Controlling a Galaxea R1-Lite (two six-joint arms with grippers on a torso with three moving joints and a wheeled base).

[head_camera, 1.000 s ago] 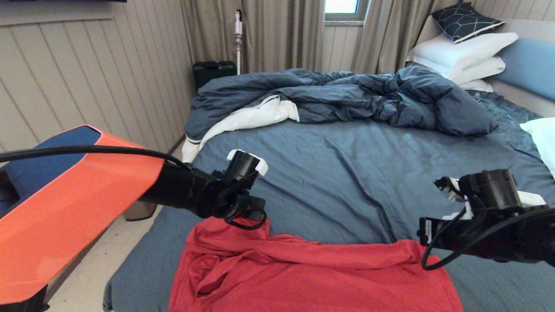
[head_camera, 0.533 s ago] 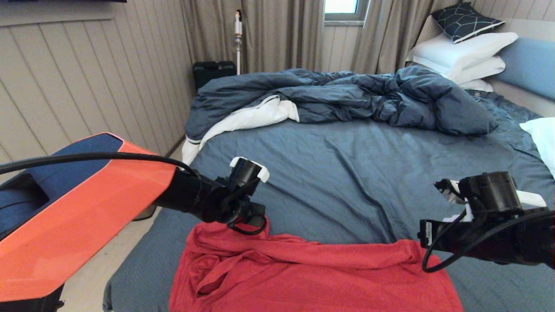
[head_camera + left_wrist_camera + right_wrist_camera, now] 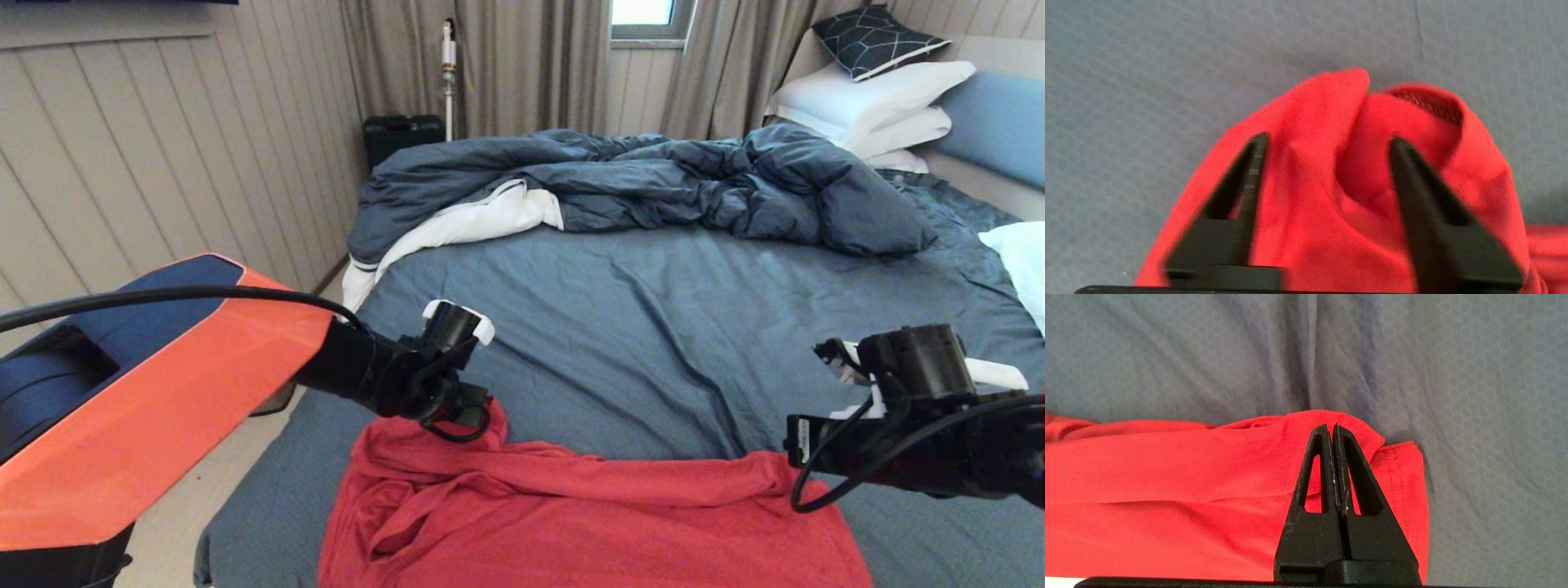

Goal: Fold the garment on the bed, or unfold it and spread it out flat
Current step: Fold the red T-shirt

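The garment [image 3: 588, 523], a bright red T-shirt, lies rumpled on the near part of the bed [image 3: 669, 327], its far edge running across in front of me in a long fold. My left claw [image 3: 1327, 141] hangs over the far left corner of that edge, fingers [image 3: 1251, 175] spread apart with a raised hump of red cloth bunched between them; they straddle the fabric without pinching it. In the head view that claw [image 3: 469, 412] sits right at the shirt's corner, close to the bed's left side. My right claw [image 3: 1331, 430] is over the far right corner of the same edge, its two fingers pressed flat together; whether any cloth is caught between the tips I cannot tell. The blue-grey sheet stretches bare beyond both claws, and the dark blue duvet [image 3: 653, 184] lies heaped well away at the far side.
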